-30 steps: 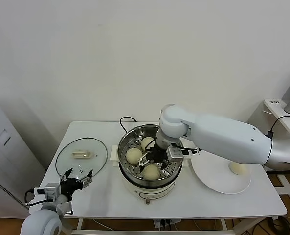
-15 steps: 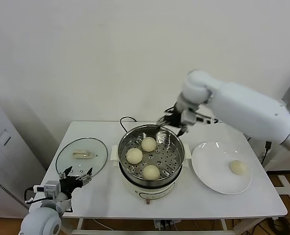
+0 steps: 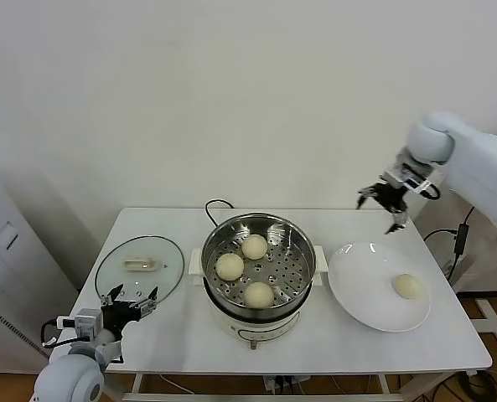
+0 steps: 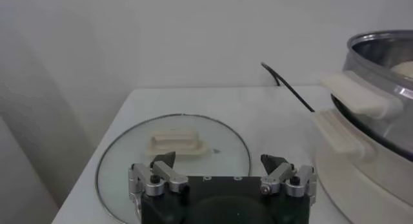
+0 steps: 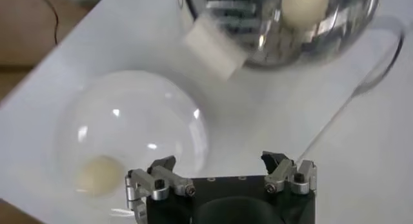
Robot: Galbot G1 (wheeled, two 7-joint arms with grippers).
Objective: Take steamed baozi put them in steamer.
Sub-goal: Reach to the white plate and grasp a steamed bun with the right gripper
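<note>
Take the steamer as your landmark. Nearest you, at the front corner of the table to the steamer's left, your left gripper sits parked with its fingers spread apart and nothing between them, just short of the glass lid that lies flat beside the pot.

Inside the steamer, three baozi now rest on the perforated tray: one at the front, one to the left and one toward the back. A second ago your right gripper was down in the pot over the front bun; it has since let go and left the bun sitting there on its own. That makes the third placement look finished.

To the steamer's right, the white plate holds the last baozi, alone on its far-right part.

Farthest off, your right gripper has swung up and away from the steamer and now hangs in the air above and behind the plate, fingers wide apart and empty. Its own camera looks down on the plate and the remaining bun.

So one bun is left. Your next job is probably to bring the right gripper down over that bun, close gently on its soft dome, and carry it to the open spot on the tray's right side.
</note>
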